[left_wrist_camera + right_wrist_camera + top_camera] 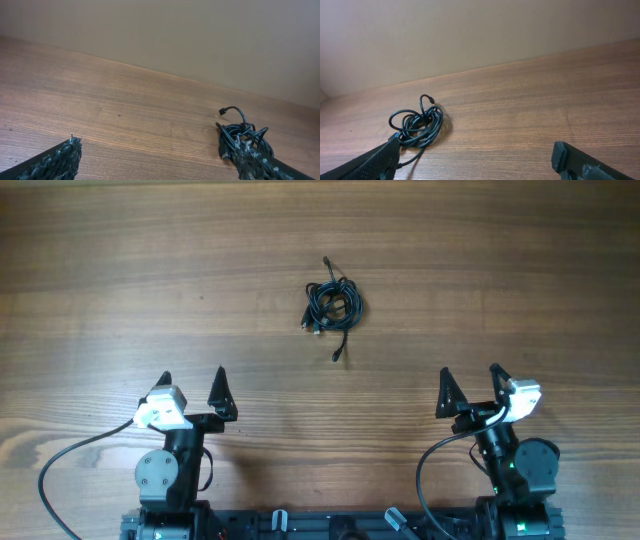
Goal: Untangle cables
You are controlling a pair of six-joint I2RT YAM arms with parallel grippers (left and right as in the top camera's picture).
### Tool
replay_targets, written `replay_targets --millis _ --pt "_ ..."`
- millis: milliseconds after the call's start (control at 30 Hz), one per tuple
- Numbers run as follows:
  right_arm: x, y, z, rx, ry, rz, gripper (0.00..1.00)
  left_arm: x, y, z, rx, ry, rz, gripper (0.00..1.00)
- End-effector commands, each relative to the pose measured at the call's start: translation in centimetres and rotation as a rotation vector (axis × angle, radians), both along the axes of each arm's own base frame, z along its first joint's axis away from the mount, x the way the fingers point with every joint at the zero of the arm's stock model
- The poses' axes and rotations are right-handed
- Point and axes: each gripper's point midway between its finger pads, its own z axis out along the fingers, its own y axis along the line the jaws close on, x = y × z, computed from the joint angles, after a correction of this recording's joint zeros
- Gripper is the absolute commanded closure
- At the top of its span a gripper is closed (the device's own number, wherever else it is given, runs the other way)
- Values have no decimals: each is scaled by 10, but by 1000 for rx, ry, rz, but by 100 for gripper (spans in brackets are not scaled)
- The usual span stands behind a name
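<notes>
Overhead: 1 wood table (100,280) with 2 arms at its near edge. 1 small bundle of cables (333,305) lies on the table in loose black loops w/ a few plug ends poking out. No. of cords in it can't be told. L gripper (192,378) is well apart from the cables, nearer the robot & to their left. Its 2 fingers are spread, nothing btw them. R gripper (470,375) is well apart from the cables on their right, 2 fingers spread too, holding nothing.

L wrist: 2 fingers (57,161) w/ a wide gap. The cables (235,131) lie beyond, partly hidden by the frame-right finger. Plain wall (200,35) behind the cables.

R wrist: 2 fingers (580,161) apart. The cables (420,125) lie just beyond the frame-left finger, 1 end curling up.
</notes>
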Motion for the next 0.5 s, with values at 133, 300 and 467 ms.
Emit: replay_targets --millis 133,300,467 --pt "0 -1 9 4 -18 -8 0 0 -2 -2 15 -2 -10 0" --pt "0 -2 9 13 -17 -12 0 0 -2 -2 15 -2 -10 0" --pt "-1 2 9 163 13 -1 0 0 -3 -2 15 -2 -14 0"
